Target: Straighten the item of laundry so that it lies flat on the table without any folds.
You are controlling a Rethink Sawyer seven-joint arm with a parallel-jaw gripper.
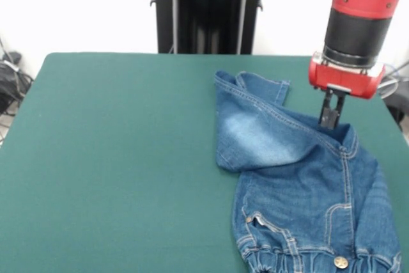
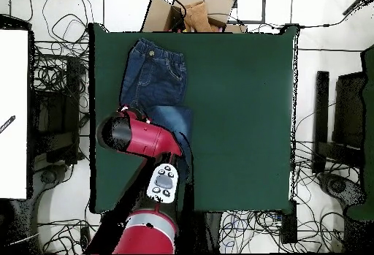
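The small blue denim jeans (image 1: 300, 183) lie at the right side of the dark green table (image 1: 115, 158). Their gathered waistband and brass button (image 1: 340, 262) are at the near edge. One leg with a pale faded patch (image 1: 255, 135) is folded across to the left. My gripper (image 1: 330, 119) hangs straight down at the far right. Its narrow black fingers are closed together on the raised fold of denim there. In the overhead view the jeans (image 2: 153, 77) lie at the table's (image 2: 241, 106) upper left, and the red arm (image 2: 139, 139) hides the gripper.
The black pedestal (image 1: 208, 11) stands behind the table's far edge. The jeans reach close to the table's right edge (image 1: 390, 113). Cardboard boxes (image 2: 193, 11) and cables (image 2: 51, 77) lie on the floor around the table. A white panel (image 2: 13, 113) stands at the left.
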